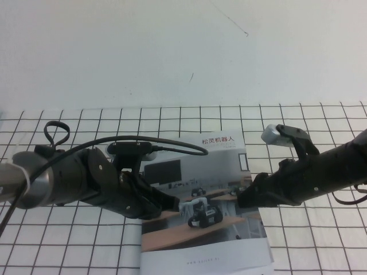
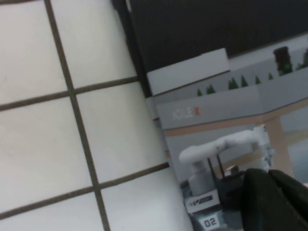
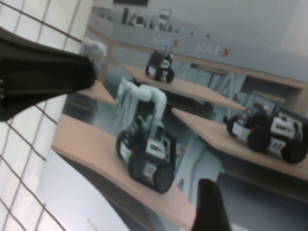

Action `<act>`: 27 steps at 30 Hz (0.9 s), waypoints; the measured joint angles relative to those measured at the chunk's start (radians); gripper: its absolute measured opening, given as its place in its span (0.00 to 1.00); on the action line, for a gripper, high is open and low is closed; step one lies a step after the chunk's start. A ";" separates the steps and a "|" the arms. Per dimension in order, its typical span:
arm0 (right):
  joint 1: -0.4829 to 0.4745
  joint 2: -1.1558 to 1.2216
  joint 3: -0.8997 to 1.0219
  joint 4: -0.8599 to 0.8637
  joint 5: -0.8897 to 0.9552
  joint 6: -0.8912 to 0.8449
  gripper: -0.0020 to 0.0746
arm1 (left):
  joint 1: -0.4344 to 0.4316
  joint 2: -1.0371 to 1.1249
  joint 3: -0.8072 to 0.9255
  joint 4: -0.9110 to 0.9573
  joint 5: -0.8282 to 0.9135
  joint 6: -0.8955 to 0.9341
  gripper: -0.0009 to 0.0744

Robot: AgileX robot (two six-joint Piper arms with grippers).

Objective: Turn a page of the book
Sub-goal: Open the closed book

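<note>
The book [image 1: 209,229] lies shut on the gridded table, its cover upward. The page [image 1: 221,166], the cover leaf with the robot-classroom photo and Chinese title, lies flat. My left gripper [image 1: 172,201] is shut, and its tip rests on the cover's left part, by the spine. The left wrist view shows its dark fingers [image 2: 272,199] together over the cover photo [image 2: 231,125]. My right gripper [image 1: 243,199] is at the book's right edge, low over the cover and open. One of its fingers [image 3: 208,207] shows above the cover [image 3: 202,125]; nothing is between the jaws.
A white cloth with a black grid [image 1: 321,246] covers the table, and plain white surface [image 1: 172,51] lies beyond it. The left arm's black cable [image 1: 172,143] arcs over the book's top left. From the right wrist, the left gripper [image 3: 48,77] crosses the book's left edge.
</note>
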 joint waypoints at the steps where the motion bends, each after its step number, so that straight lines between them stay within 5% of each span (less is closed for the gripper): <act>1: 0.000 0.000 -0.007 0.000 0.005 0.000 0.59 | 0.000 0.000 0.000 0.000 0.000 0.000 0.01; 27: 0.004 -0.002 -0.054 -0.179 -0.009 0.121 0.59 | 0.000 0.004 0.000 -0.002 -0.006 0.000 0.01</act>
